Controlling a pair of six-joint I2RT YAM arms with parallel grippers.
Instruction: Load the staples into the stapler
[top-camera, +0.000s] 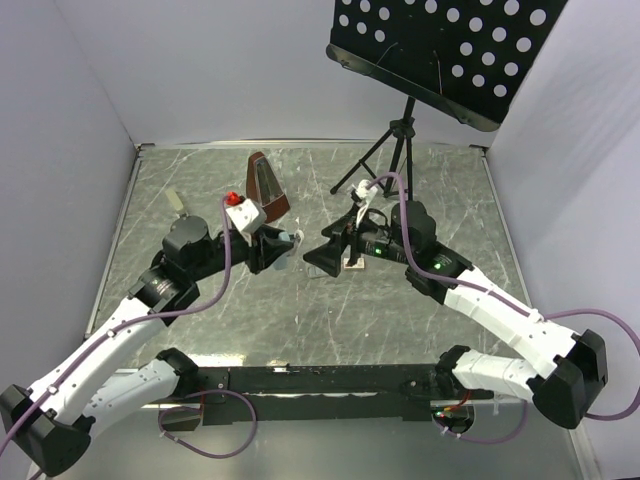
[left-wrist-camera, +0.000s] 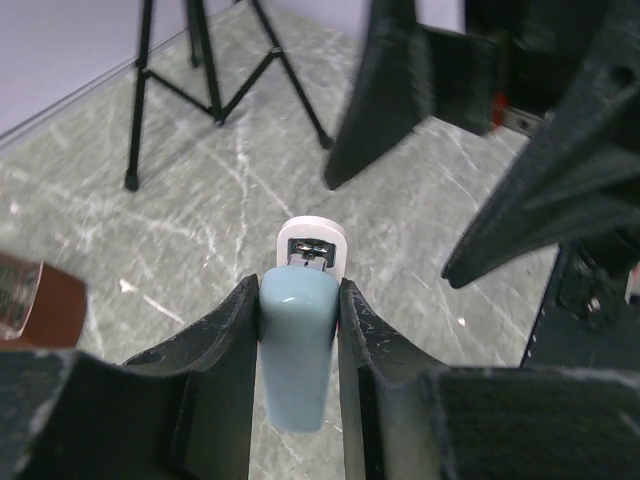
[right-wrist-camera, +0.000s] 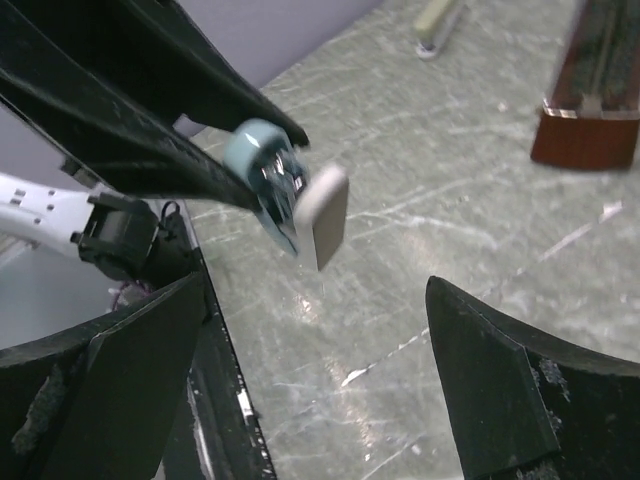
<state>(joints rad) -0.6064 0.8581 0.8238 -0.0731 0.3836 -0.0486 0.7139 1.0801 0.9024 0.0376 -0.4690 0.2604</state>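
Hard-to-see stuff first: the staples can't be picked out anywhere, they're just too small. The front end of the stapler (left-wrist-camera: 297, 360) only shows a dark slot with a bit of metal in it, so whether anything is loaded can't be told. A pale flap is seen at that front end in the right wrist view, a bit blurred.

The metronome (top-camera: 268, 185) is cut off at the frame edge in both wrist views. The top of the music stand (top-camera: 440, 50), off to the back right of the metronome, is clipped by the top view's upper edge. A small cream piece (top-camera: 178, 200) lying left of the metronome is too small and blurry to be identified.

Counted: one stapler, one metronome, one music stand, two cream pieces, two grippers.

The light blue stapler is clamped between the fingers of the left gripper (left-wrist-camera: 297, 290), just on the near side of the metronome and a touch to its right, nose pointed at the other arm. The right gripper (right-wrist-camera: 315, 280) is spread wide with nothing between its fingers. It is placed right of the metronome, close to the stapler's nose but not touching it.
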